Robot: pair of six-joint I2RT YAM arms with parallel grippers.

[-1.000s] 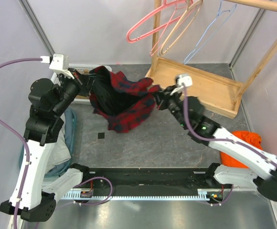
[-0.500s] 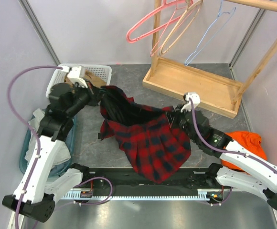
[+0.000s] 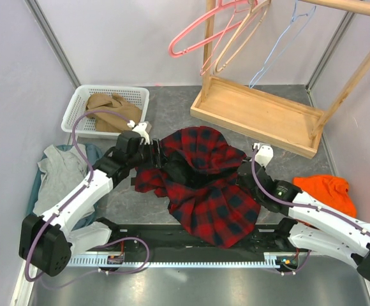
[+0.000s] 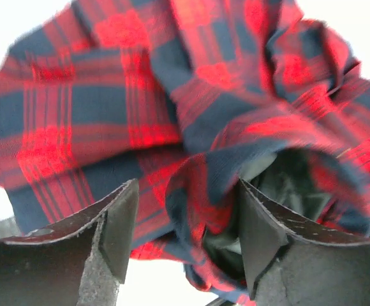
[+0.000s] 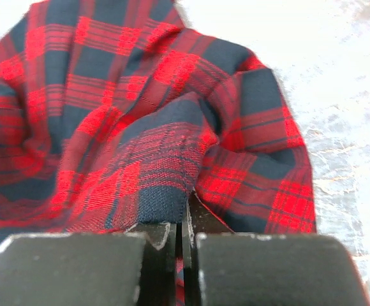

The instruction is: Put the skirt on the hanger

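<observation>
A tan-brown garment (image 3: pixel 113 105) lies crumpled in the white basket (image 3: pixel 76 105) at the back left, and neither gripper touches it. The pink hanger (image 3: pixel 194 33) hangs from the rack at the top. The red-black plaid skirt (image 3: pixel 210 191) is heaped mid-table. My left gripper (image 3: pixel 159 155) is at the skirt's left edge; in the left wrist view it (image 4: pixel 188 223) is open, with a loose fold of the plaid skirt (image 4: pixel 140 95) between the fingers. My right gripper (image 3: pixel 241 173) is at the skirt's right side, and in the right wrist view it (image 5: pixel 185 223) is shut on the plaid skirt (image 5: pixel 166 172).
A wooden rack base (image 3: pixel 255 111) stands at the back right, with a pale wooden hanger (image 3: pixel 236 39) and a light-blue hanger (image 3: pixel 275 48) hanging above it. A grey garment (image 3: pixel 60 172) lies at the left wall. An orange cloth (image 3: pixel 325 190) lies at the right.
Both arms carried the plaid skirt from the back toward the near edge and lowered it onto the table. My left gripper then opened and released its hold. The right stays shut on the skirt.
</observation>
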